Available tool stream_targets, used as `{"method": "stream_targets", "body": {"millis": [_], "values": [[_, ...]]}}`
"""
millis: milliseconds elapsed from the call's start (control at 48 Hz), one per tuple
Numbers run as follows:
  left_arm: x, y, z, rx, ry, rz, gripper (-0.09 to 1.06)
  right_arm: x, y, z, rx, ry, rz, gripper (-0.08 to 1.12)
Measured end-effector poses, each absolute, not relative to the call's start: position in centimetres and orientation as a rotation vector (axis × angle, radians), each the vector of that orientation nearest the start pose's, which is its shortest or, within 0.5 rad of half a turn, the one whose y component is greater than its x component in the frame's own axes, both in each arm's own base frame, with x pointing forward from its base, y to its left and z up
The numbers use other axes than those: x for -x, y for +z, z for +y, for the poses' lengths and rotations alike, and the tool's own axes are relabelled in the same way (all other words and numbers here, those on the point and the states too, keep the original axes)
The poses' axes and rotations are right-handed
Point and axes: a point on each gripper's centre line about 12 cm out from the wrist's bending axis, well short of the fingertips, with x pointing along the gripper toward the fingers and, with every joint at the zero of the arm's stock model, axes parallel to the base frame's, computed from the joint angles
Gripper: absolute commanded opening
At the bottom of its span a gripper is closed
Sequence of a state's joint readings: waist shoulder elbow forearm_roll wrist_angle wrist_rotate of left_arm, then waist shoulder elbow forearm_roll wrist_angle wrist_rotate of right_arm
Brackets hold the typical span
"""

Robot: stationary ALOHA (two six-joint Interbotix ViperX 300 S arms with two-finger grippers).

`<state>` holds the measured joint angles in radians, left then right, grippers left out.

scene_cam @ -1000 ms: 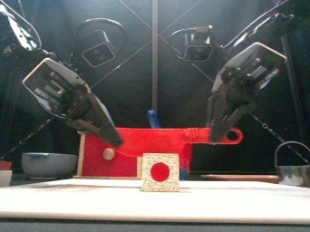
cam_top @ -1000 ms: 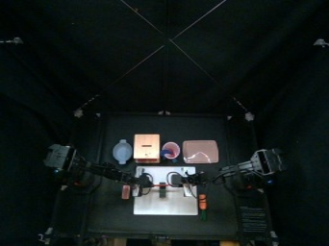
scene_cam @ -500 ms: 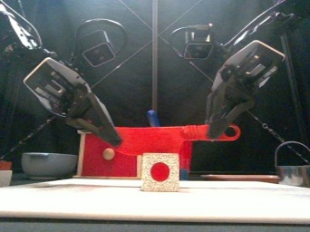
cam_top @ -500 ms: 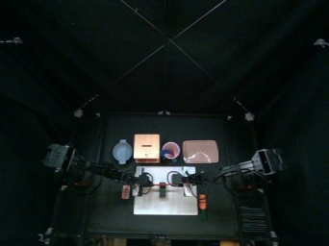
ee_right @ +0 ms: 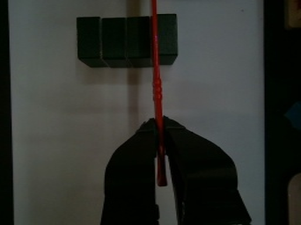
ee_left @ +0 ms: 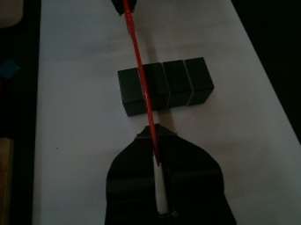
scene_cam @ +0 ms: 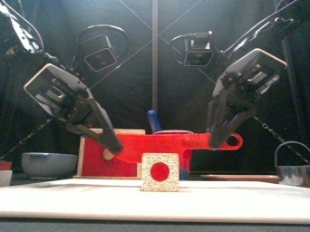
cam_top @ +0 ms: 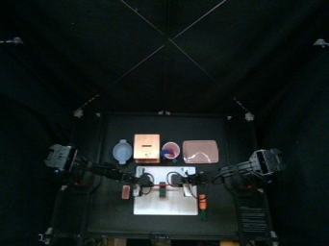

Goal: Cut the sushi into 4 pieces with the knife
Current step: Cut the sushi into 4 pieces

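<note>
Roll: toy sushi roll of dark green blocks (ee_left: 177, 83), four blocks pressed side by side, seams visible btw them. End face toward table front is pale and speckled w/ a red centre. It lies flat near the middle of the white cutting board (ee_right: 70, 114).

Knife: thin red toy knife (ee_left: 137, 61), level, edge-on in both wrist views. It runs left-right across the roll at right angles to its length. It lines up over the seam btw one end block and its neighbour. Contact of blade w/ roll: cannot tell. In front view both grippers' tips sit a little above roll's top.

Grippers: left gripper (ee_left: 150, 132) is clamped narrow on one end of the knife, to the roll's left. Right gripper (ee_right: 157, 123) is clamped narrow on the other end, to the roll's right. The roll is centred btw them, touched by neither.

Room: bare board on every side of the roll, w/ board edges well clear of it in the wrist views. Behind the board are a blue-grey bowl (cam_top: 122, 152), a pale wooden box w/ red drawer front (cam_top: 146, 149) and a flat pink tray (cam_top: 201, 151), in a row and apart from the roll.
</note>
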<state>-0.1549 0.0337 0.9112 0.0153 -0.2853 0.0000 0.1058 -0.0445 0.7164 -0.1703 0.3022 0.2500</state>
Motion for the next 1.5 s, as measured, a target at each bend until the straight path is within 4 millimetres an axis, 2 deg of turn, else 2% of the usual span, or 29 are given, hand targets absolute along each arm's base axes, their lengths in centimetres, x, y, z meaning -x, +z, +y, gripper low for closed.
{"method": "stream_targets", "body": {"millis": [208,354,521,854,1500], "values": [[-33.6,10.3,-5.3,-0.065,-0.158,0.674,0.25,-34.8,13.3,3.1,-0.01,0.006,0.999,0.19],[-33.6,8.3,-5.3,-0.06,-0.152,0.73,0.25,-35.0,11.3,3.3,-0.02,0.006,1.033,0.19],[-33.7,7.0,-5.2,-0.035,-0.13,0.766,0.25,-35.1,11.1,3.2,-0.033,0.001,1.038,0.19],[-34.1,7.0,-4.7,-0.026,-0.112,0.78,0.25,-35.1,11.1,3.0,-0.033,-0.004,1.041,0.19],[-34.7,7.9,-0.7,-0.068,-0.056,0.778,0.25,-35.0,11.4,0.3,-0.041,-0.065,1.039,0.19]]}}
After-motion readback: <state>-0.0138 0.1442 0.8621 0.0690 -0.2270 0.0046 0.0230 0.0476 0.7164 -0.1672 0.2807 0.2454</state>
